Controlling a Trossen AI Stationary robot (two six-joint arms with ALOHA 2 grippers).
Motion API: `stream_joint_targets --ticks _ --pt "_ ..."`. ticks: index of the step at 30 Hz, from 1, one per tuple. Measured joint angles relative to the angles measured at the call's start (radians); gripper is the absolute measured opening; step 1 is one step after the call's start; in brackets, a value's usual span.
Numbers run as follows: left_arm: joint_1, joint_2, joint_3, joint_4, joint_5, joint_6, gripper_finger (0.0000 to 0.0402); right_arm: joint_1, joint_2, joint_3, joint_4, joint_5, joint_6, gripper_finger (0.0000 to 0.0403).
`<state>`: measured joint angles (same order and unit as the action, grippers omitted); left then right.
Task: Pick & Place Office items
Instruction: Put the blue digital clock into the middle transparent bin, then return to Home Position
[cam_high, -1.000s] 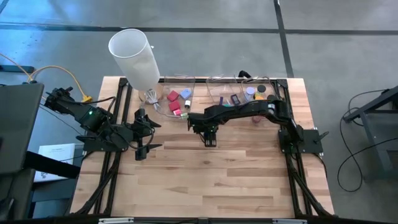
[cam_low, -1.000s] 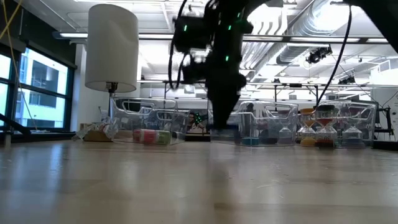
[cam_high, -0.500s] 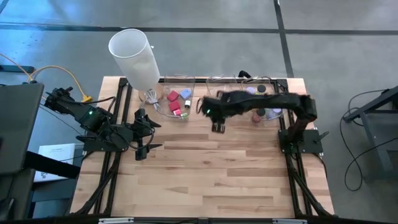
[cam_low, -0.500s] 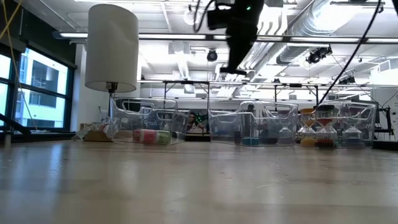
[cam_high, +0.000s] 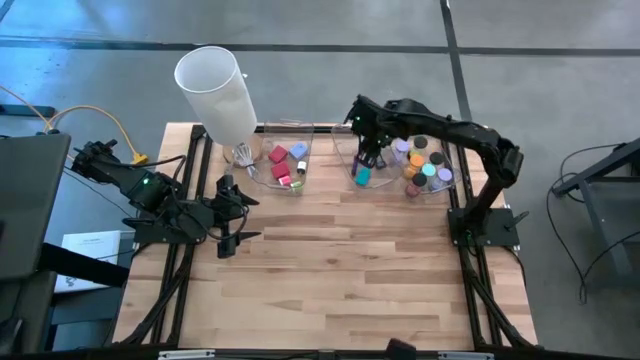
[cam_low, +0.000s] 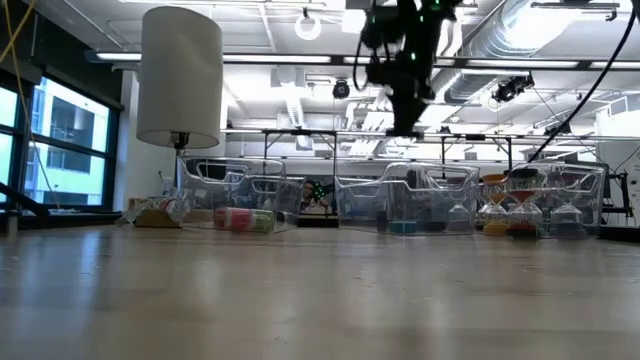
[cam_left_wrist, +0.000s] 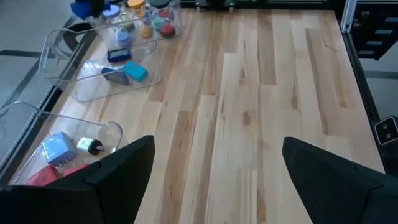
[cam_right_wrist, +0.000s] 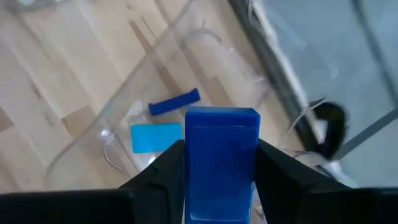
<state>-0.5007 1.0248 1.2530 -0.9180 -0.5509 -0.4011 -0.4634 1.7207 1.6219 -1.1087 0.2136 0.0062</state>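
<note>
My right gripper (cam_right_wrist: 222, 163) hangs over the middle clear bin (cam_high: 352, 168) at the table's far edge, shut on a dark blue flat rectangle (cam_right_wrist: 222, 134). Under it in that bin lie another dark blue rectangle (cam_right_wrist: 176, 102) and a teal one (cam_right_wrist: 157, 137). The left bin (cam_high: 262, 172) holds red, pink and lavender blocks (cam_high: 285, 160). The right bin (cam_high: 447, 183) holds several sand timers with round caps (cam_high: 422, 165). My left gripper (cam_high: 238, 214) waits open above the table's left side, nothing between its fingers (cam_left_wrist: 121, 174). My right gripper pinches the dark blue rectangle by its two opposite side edges (cam_right_wrist: 191, 155) between the two fingers. The fingers come from above, pointing steeply down. The piece is lifted clear, above the middle bin, one broad face toward the wrist camera.
A tall white cylinder (cam_high: 215, 90) stands at the far left corner beside the left bin. The three bins line the far edge. Bare wooden tabletop (cam_high: 340, 270) spreads across the middle and near side. Black frame rails run along both side edges.
My right gripper has risen from low over the table's middle and swung toward the far edge and the right, ending above the middle bin. Its wrist has rolled on the way. My left arm has kept still.
</note>
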Motion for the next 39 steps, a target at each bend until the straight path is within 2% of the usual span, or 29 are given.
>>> stream_joint_targets --ticks 7,12,15,24,27,33,36,39 --pt "0.000 0.000 0.000 -0.002 0.013 0.000 0.0344 -0.094 0.002 -0.152 0.121 -0.137 -0.008 0.0166" --pt "0.000 0.000 0.000 -0.002 0.013 0.000 0.0344 -0.100 0.003 -0.262 0.252 -0.085 0.018 0.0156" --pt "0.000 0.000 0.000 -0.002 0.013 0.000 0.0344 -0.100 0.003 -0.291 0.287 -0.105 0.013 0.0161" --pt "0.000 0.000 0.000 -0.002 0.013 0.000 0.0344 -0.097 0.003 -0.297 0.335 -0.235 0.026 0.0265" --pt "0.000 0.000 0.000 -0.002 0.013 -0.010 0.0344 -0.093 0.003 -0.297 0.340 -0.158 0.034 0.0290" --pt "0.000 0.000 0.000 -0.002 0.013 -0.016 0.0344 -0.049 -0.042 -0.298 0.342 0.122 0.025 0.0313" --pt "0.000 0.000 0.000 -0.001 0.013 -0.019 0.0344 -0.013 -0.101 -0.298 0.344 0.151 0.036 0.0314" --pt "0.000 0.000 0.000 0.003 0.013 -0.019 0.0344 0.024 -0.151 -0.298 0.345 0.125 0.055 0.0313"
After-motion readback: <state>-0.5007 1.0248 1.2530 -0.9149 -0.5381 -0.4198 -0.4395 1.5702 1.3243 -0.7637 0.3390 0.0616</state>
